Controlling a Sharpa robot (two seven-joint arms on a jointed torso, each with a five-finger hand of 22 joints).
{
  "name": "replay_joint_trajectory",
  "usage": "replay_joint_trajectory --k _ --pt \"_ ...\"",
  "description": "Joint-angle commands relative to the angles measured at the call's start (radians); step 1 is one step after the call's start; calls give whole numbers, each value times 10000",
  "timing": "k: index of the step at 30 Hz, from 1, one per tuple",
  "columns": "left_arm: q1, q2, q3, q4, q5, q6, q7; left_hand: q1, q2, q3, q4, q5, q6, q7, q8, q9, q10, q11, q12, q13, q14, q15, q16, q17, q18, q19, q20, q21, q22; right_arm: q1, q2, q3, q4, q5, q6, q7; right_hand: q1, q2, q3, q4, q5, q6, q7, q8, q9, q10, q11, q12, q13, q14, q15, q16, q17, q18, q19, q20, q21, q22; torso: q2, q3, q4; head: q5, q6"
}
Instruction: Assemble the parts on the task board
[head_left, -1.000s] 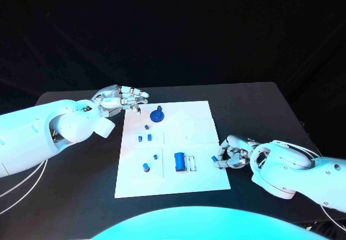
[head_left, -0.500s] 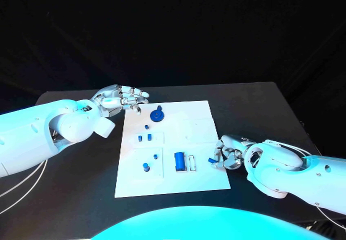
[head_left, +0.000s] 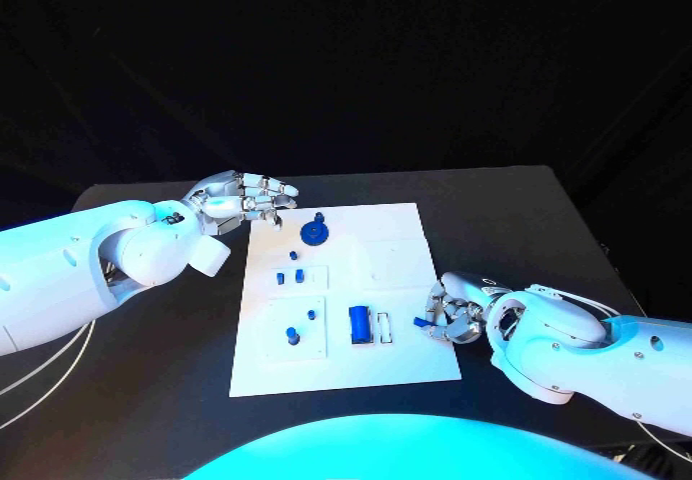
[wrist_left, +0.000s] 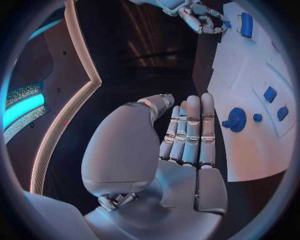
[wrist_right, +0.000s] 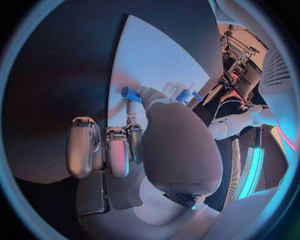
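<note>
The right robot hand (head_left: 459, 312) sits at the right edge of the task board (head_left: 404, 250), fingers curled in, pinching a small blue part (head_left: 423, 322) between thumb and a fingertip. In the right wrist view the same blue part (wrist_right: 130, 93) shows as a short cylinder at the fingertips, held over the white board (wrist_right: 150, 60); its long axis runs roughly along the board's surface, though how far it tilts cannot be told.

The left robot hand (head_left: 238, 199) hovers at the board's far left corner over the black desk (head_left: 159, 340), holding nothing. In the left wrist view its fingers (wrist_left: 190, 130) lie straight and close side by side, the thumb bent beside them, and the palm is empty.

On the board, a round blue part with a knob (head_left: 315, 232) lies near the far end, close to the left hand. Nearer the middle stand two small blue pieces (head_left: 290, 276) side by side, with a smaller one just beyond them. A blue oblong part (head_left: 358, 322) lies with its long axis running toward the robot, just beside a pale white slot piece (head_left: 384, 326). To its left are a blue peg (head_left: 293, 336) and a tiny blue piece (head_left: 310, 314).

No writing or label is legible on the board or parts.
</note>
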Motion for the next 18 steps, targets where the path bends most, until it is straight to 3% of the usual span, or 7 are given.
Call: replay_joint_trajectory --k 1,8,18 --pt "8 16 6 11 -9 103 68 -58 58 9 -25 65 -58 138 48 -15 -69 -3 48 -16 -52 12 -60 -14 149 -54 38 -44 -6 61 10 -31 108 1050 -704 59 -174 7 750 -608 -17 -11 -52 104 157 291 -85 43 1512 911 -81 23 1978 -153 486 -65 27 2097 2 -6 1 12 16" --pt "8 21 6 9 -9 99 72 -58 58 9 -25 65 -58 138 48 -15 -69 -3 48 -16 -52 12 -60 -14 149 -54 38 -44 -6 253 185 -22 362 2113 -1313 382 -527 -22 1015 -654 -35 -81 -43 172 253 280 -78 6 1489 908 -76 16 1961 -155 491 -66 40 2099 6 -10 2 7 1" --pt "8 15 6 19 -9 110 75 -58 58 9 -25 65 -58 138 48 -15 -69 -3 48 -16 -52 12 -60 -14 149 -54 38 -44 -6 264 703 -21 154 2913 -1205 424 -869 -70 1148 -645 -51 -133 -23 207 314 251 -61 -53 1447 902 -64 5 1932 -144 475 -58 -17 2084 5 -11 -4 35 -22"
